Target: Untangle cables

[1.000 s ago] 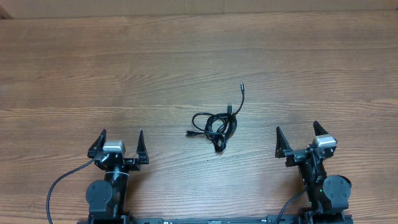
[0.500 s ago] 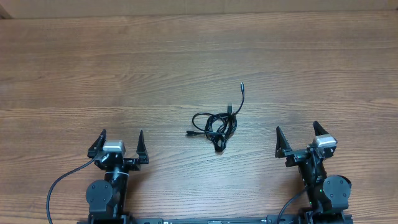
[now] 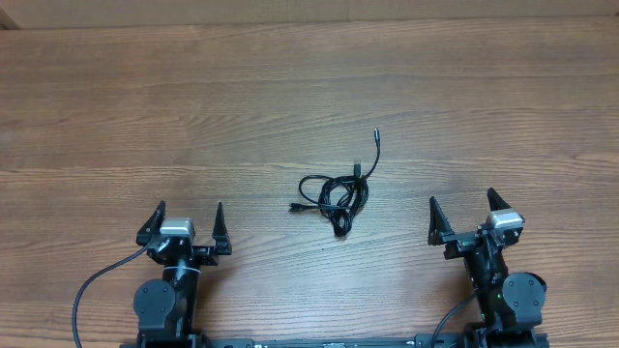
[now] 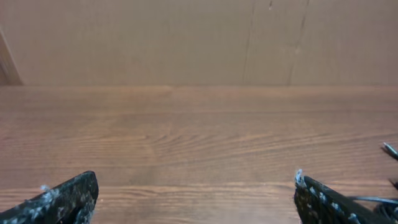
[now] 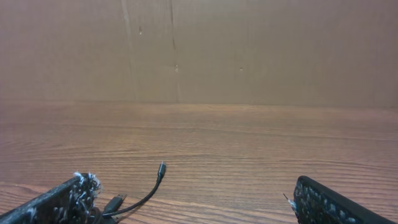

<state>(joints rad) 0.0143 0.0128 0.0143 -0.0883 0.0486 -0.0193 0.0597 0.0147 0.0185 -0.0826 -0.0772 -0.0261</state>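
Opening position — the left claw (image 3: 189,213) and right claw (image 3: 462,201) both stand wide open and empty at the near edge of the worktop (image 3: 193,116), so the untangling looks not yet begun. The cables (image 3: 336,197) lie in 1 small black knot mid-worktop, between the 2 claws and well apart from both, loops crossing and 1 plug-tipped end trailing toward the far side. Next, I'd say, 1 claw must reach in and pinch that free tail low — the cord is thin
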